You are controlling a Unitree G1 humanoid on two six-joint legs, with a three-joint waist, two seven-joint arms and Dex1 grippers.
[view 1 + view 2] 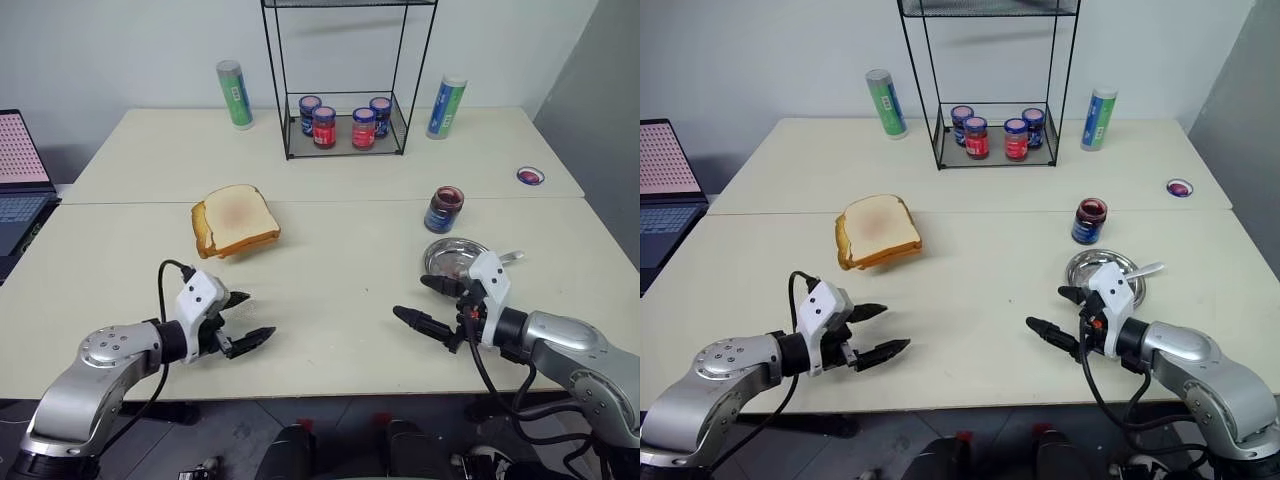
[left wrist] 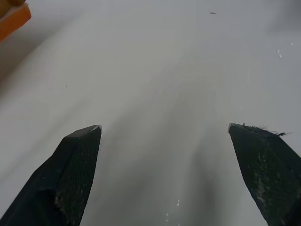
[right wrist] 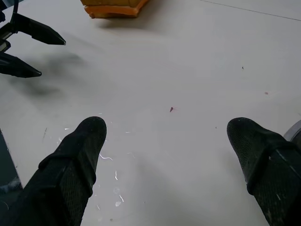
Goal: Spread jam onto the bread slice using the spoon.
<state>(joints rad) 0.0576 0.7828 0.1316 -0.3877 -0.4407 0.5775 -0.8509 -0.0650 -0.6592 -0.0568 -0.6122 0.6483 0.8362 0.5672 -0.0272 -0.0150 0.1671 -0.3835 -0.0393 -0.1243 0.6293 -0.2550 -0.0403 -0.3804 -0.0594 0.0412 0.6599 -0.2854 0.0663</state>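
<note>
Across the pale table, both grippers hover with jaws spread and empty, so the right gripper should reach toward two o'clock for the spoon on the steel plate, approaching its handle squarely.

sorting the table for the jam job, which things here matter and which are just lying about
For the job:
- stack of golden-brown bread slices
- open blue-labelled glass jar of dark red jam
- slim silver spoon on the round steel plate

Lying about:
- black wire rack with four lidded jars
- two green and blue cylinders
- laptop
- small round lid
</note>
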